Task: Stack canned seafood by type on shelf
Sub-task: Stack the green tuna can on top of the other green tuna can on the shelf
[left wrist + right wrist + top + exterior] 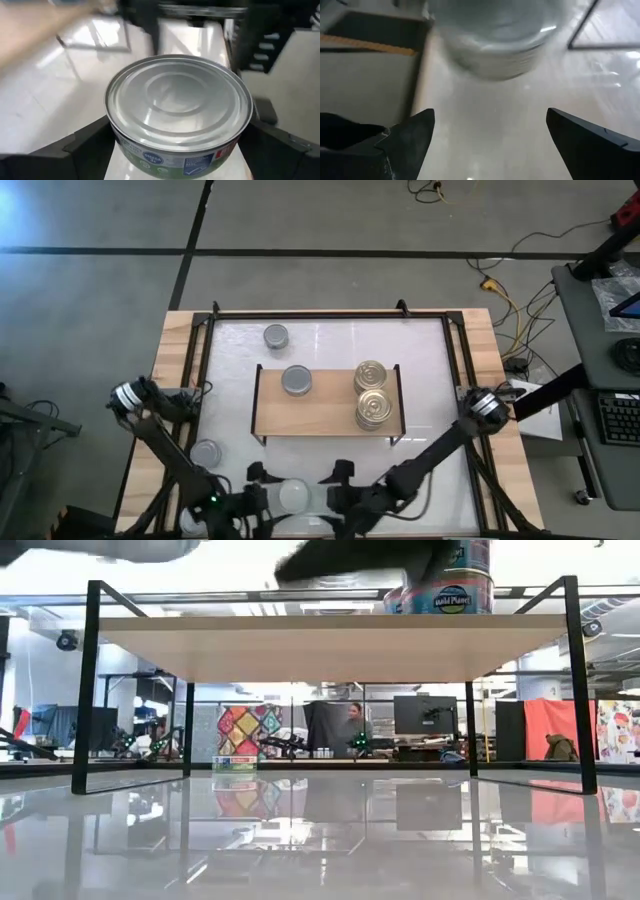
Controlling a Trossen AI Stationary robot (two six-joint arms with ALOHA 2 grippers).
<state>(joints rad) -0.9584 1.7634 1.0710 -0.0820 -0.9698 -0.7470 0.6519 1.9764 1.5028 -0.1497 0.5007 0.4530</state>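
Silver-topped can (179,112), upright above the near edge of the surface (430,380), is held between the fingers of the left tool (262,483), which press its wall on both sides. The right tool (335,480), released and holding nothing, waits just beside it, so the left arm is nearer. The shelf (325,415) lies straight beyond the can, carrying one silver can (296,381) on its left part and gold cans (372,392) on its right. Three more silver cans (276,336) rest on the surface. Judged next: carry toward the silver one
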